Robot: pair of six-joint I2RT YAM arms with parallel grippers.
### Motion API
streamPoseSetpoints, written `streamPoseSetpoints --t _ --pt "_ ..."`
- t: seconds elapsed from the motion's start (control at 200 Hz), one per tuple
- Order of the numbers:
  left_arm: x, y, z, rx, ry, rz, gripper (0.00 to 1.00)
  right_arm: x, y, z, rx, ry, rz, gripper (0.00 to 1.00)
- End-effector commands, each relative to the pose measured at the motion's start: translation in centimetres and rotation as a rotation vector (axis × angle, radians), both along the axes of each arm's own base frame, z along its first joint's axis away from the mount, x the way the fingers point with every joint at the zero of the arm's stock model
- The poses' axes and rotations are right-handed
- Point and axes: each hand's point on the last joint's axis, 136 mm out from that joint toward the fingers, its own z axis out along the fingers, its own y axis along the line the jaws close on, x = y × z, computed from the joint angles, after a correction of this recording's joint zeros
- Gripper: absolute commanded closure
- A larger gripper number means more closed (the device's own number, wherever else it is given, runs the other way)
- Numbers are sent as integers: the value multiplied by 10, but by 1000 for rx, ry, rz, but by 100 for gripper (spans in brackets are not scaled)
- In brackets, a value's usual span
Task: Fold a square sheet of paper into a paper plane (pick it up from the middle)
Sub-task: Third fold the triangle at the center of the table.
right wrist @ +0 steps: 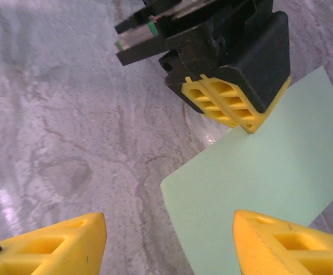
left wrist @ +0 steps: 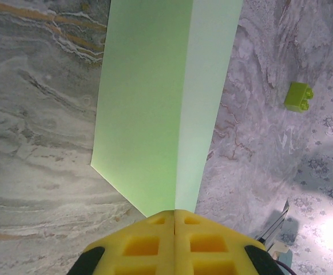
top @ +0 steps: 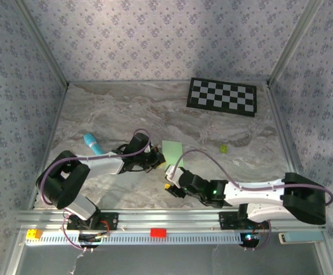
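From my seat, the square sheet of paper point(top: 172, 152) sits on the near side of the checkerboard point(top: 222, 96) and a little to its left, out on the marble table point(top: 126, 114). The left gripper point(top: 157, 158) has its jaws pressed together on the sheet's edge. In the left wrist view a crease runs straight away from the yellow pads point(left wrist: 174, 229), so I judge the pinch is there to hold a fold line in place. Whether the sheet lies flat or is lifted slightly I can't say for sure.

The right gripper point(right wrist: 169, 229) has its jaws apart with nothing held. It is poised at the sheet's edge farthest from the checkerboard, facing the left gripper across the paper. My guess is it is free to press or regrip.

For room, the open marble between the sheet and the checkerboard is wide. A small green brick point(top: 224, 148) sits nearer me than the checkerboard's middle, well apart from the sheet. A cyan stick point(top: 93, 144) lies far to the checkerboard's left, beside the left arm. The two grippers are close together, which is my tight spot.
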Motion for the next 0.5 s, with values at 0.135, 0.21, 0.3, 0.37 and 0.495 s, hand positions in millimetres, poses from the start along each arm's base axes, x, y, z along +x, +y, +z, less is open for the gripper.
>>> streamPoseSetpoints --t 0.135,0.21,0.3,0.37,0.495 --pt "3 -4 12 -22 -8 -3 100 21 15 6 -37 -115 -78 40" --pt "3 -4 12 -21 -8 -5 100 21 16 -1 -69 -128 -92 42" --pt "3 -4 11 -19 -8 -5 100 21 16 -8 -80 -132 -104 43" --pt "3 -4 11 -18 -6 -7 100 22 15 -15 -99 -131 -109 46" --pt "3 -4 12 -20 -7 -9 100 25 10 -16 -106 -149 -145 51"
